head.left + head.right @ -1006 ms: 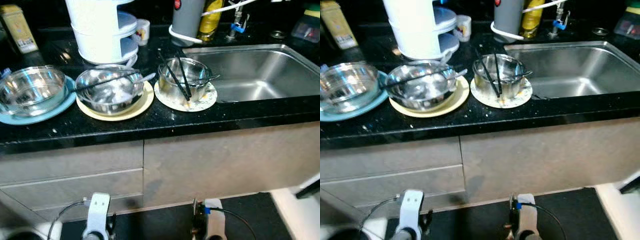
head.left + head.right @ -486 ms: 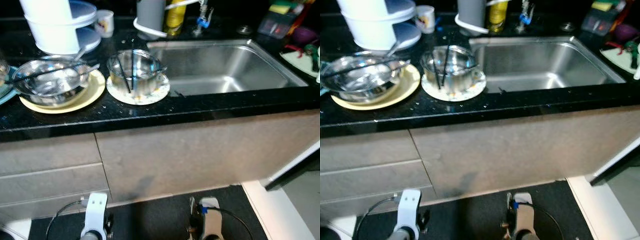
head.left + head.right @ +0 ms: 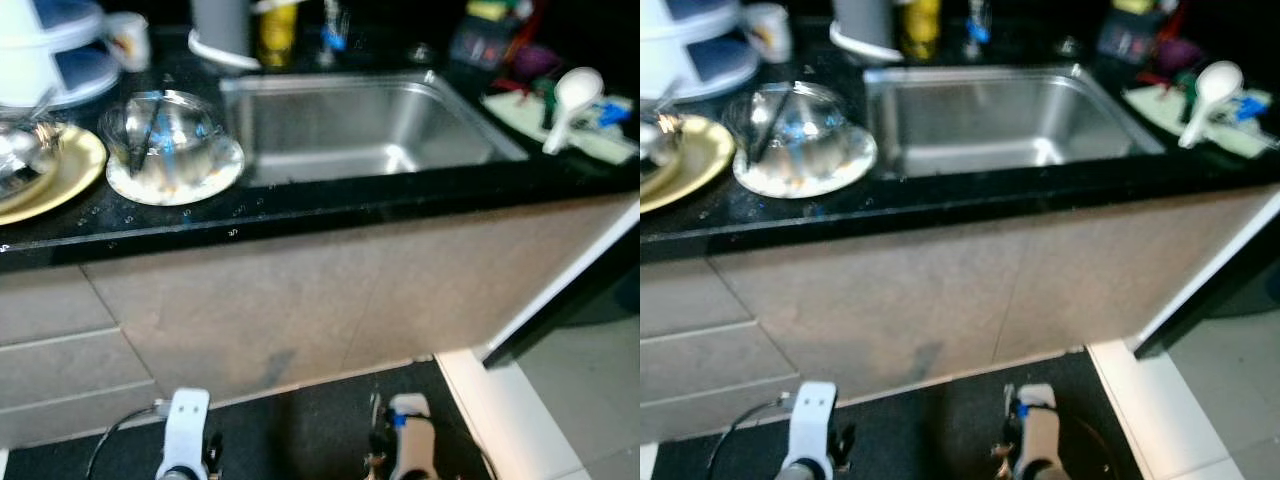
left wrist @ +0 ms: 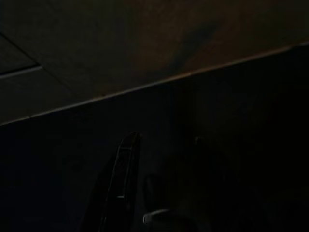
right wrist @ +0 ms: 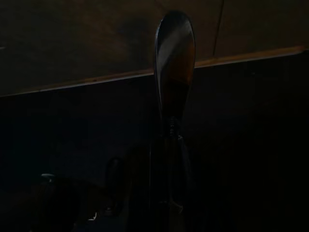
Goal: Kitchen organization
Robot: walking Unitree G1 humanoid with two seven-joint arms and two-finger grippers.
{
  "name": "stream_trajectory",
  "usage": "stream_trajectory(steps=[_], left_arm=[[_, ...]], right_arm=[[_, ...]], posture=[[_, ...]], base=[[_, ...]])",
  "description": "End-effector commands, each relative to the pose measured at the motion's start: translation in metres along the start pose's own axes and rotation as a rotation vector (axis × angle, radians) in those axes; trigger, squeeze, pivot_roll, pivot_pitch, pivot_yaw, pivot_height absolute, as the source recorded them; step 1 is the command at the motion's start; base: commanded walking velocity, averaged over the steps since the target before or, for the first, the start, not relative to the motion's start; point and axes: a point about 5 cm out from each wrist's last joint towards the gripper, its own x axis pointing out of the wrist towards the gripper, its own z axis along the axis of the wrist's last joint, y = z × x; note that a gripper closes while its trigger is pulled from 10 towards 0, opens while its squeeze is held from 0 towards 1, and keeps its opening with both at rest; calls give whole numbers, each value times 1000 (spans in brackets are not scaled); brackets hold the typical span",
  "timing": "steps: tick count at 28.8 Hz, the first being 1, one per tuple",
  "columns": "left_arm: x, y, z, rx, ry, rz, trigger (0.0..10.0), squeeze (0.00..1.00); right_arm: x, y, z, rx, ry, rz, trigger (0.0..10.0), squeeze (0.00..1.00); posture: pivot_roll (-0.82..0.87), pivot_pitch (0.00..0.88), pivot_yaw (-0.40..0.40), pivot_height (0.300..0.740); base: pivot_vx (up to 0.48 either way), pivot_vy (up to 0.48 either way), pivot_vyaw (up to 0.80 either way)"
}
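A steel bowl (image 3: 172, 135) holding dark chopsticks stands on a speckled white plate (image 3: 218, 172) on the black counter, just left of the steel sink (image 3: 360, 120). At the far left edge another steel bowl (image 3: 14, 152) rests on a yellow plate (image 3: 62, 170). Right of the sink a white ladle (image 3: 568, 100) lies on a pale mat (image 3: 512, 106). My left arm (image 3: 187, 440) hangs idle and my right gripper holds a metal spoon low before the cabinet. In the dark wrist views, the left gripper (image 4: 161, 145) and right gripper (image 5: 175, 53) face the cabinet base.
A white stacked container (image 3: 45, 60), a mug (image 3: 128, 38), a grey canister (image 3: 220, 25), a yellow bottle (image 3: 277, 30) and the tap (image 3: 333, 25) line the counter's back. Below are beige cabinet fronts (image 3: 300, 290), a dark floor mat (image 3: 300, 430) and pale tiles (image 3: 570, 400) to the right.
The whole view has swung to the right: the blue plate with its bowl has left the picture, and the sink's right side with the ladle has come in. Both arms still hang.
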Motion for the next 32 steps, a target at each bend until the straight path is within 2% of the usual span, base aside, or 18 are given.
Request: stream_trajectory(steps=[1, 11, 13, 15, 20, 29, 32], left_arm=[[-6, -1, -13, 2, 45, -2, 10000, 0], [-5, -2, -13, -5, 40, -4, 10000, 0], [-4, -2, -11, -87, 38, 2, 10000, 0], [-3, -4, -9, -114, 23, -13, 10000, 0], [-2, -5, -7, -103, 14, -20, 10000, 0], [-4, -4, -10, -78, 24, -21, 10000, 0], [-5, -6, -12, -22, 33, -42, 10000, 0]], right_arm=[[-5, -6, -11, -1, 42, -18, 10000, 0], [-5, -7, -11, -5, 42, -16, 10000, 0], [-5, -7, -10, -6, 41, -14, 10000, 0], [-5, -7, -10, -7, 41, -14, 10000, 0], [-4, -6, -10, -6, 41, -14, 10000, 0], [-4, -6, -9, -4, 41, -16, 10000, 0], [-4, -6, -8, -4, 40, -16, 10000, 0]], posture=[[-76, 207, -50, 740], [-76, 207, -50, 740], [-76, 207, -50, 740], [-76, 207, -50, 740], [-77, 206, -52, 740], [-78, 207, -51, 740], [-76, 207, -51, 740]], base=[[0, -379, 0], [0, -377, 0], [0, 0, 0], [0, 412, 0], [0, 480, 0], [0, 0, 0], [0, 0, 0]])
